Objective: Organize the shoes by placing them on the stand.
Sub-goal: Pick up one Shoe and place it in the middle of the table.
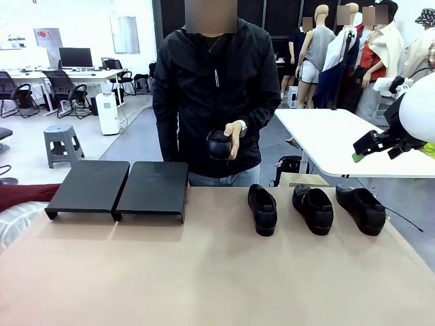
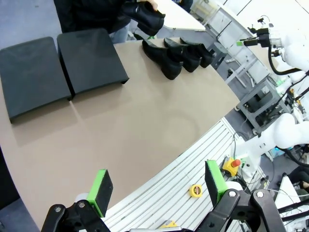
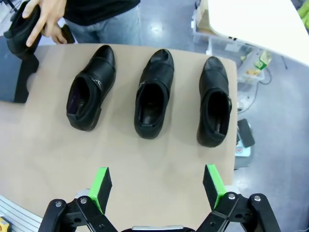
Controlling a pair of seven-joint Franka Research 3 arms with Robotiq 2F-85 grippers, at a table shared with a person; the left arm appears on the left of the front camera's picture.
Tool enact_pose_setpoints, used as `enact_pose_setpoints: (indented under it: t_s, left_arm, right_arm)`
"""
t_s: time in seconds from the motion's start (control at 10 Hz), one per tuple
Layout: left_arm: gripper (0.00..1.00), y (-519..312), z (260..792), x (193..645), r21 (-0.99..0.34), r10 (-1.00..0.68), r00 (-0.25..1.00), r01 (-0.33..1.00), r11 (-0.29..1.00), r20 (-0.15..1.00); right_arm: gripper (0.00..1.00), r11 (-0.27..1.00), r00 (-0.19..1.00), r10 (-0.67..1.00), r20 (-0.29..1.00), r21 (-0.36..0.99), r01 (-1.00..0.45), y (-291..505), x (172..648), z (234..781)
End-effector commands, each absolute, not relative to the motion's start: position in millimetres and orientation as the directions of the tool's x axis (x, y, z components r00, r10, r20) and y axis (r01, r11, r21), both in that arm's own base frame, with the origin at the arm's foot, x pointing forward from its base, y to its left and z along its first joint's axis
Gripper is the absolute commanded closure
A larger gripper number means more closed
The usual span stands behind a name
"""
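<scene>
The stand [image 1: 119,187] sat at the far left of the desk [image 1: 204,272] with both of its sloped black panels bare, so, as a judgement, none of the task was done and all four shoes were yet to be placed. Three shoes [image 1: 313,209] stood in a row on the desk's right side, well apart from the stand, while the fourth shoe [image 1: 219,145] was in the person's hand [image 1: 235,136] beyond the far edge. The left fingers [image 2: 101,188] and right fingers [image 3: 100,186] hung spread wide apart above the desk, holding nothing.

The black rounded leather loafers [image 3: 159,72] look glossy; the low black flat stand [image 1: 153,187] is matt; the tan counter [image 1: 204,272] is smooth.
</scene>
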State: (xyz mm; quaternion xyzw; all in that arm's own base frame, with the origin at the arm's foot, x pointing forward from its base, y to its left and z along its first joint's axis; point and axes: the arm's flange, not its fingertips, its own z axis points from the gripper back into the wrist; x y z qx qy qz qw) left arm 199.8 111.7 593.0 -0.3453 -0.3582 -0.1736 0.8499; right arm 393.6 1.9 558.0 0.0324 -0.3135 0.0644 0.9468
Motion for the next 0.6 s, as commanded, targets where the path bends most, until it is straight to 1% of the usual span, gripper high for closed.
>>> enact_pose_setpoints:
  t_s: [0.0, 0.1, 0.2, 0.3, 0.4, 0.5]
  left_arm:
    - [0.00, 113.7, 592.5, 199.0, -0.460, -0.055, 0.671, 0.562, 0.687, 0.739]
    - [0.00, 113.7, 592.5, 199.0, -0.460, -0.055, 0.671, 0.562, 0.687, 0.739]
    - [0.00, 113.7, 592.5, 199.0, -0.460, -0.055, 0.671, 0.562, 0.687, 0.739]
    - [0.00, 113.7, 592.5, 199.0, -0.460, -0.055, 0.671, 0.562, 0.687, 0.739]
    - [0.00, 113.7, 592.5, 199.0, -0.460, -0.055, 0.671, 0.562, 0.687, 0.739]
    - [0.00, 113.7, 592.5, 199.0, -0.460, -0.055, 0.671, 0.562, 0.687, 0.739]
  right_arm:
    - [0.00, 0.989, 0.796, 0.108, 0.596, 0.019, -0.148, 5.2, 395.0, 557.7]
    - [0.00, 0.985, 0.834, 0.109, 0.541, 0.053, -0.163, 4.6, 428.0, 545.5]
    - [0.00, 0.979, 0.867, 0.092, 0.489, 0.115, -0.169, -3.9, 459.6, 533.7]
    - [0.00, 0.977, 0.894, 0.072, 0.442, 0.148, -0.152, -12.1, 491.0, 517.6]
    - [0.00, 0.974, 0.916, 0.071, 0.395, 0.171, -0.150, -16.3, 517.2, 501.8]
    - [0.00, 0.967, 0.922, 0.077, 0.379, 0.196, -0.161, -15.4, 537.8, 486.0]
